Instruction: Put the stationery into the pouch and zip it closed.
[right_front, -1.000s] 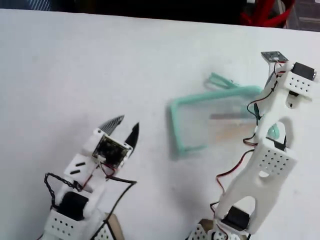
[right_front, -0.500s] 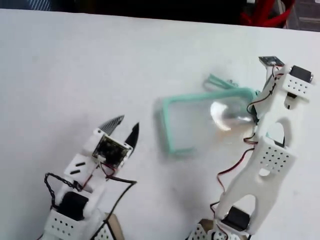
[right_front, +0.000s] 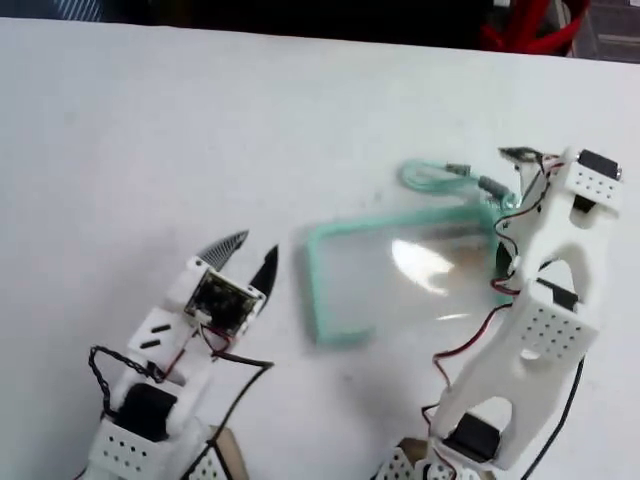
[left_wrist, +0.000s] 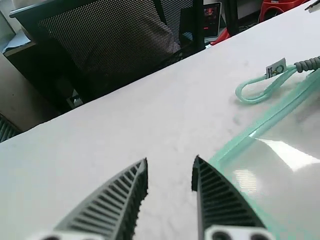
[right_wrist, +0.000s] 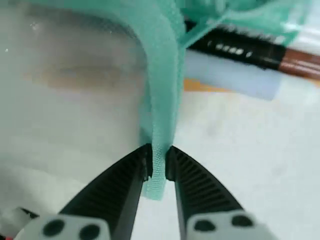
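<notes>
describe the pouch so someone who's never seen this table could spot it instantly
On the white table, find the right gripper, its jaws shut on a mint-green edge. That edge belongs to the pouch: a see-through rectangle bordered in green, with a cord loop at one corner. Its clear body sets it apart from the white arms.

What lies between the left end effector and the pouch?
Bare table, as the high view shows; the left end effector and pouch are apart.

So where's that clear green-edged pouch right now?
In the high view the pouch lies on the table right of centre; the right gripper pinches its green edge, the open left gripper stands apart beside it.
</notes>
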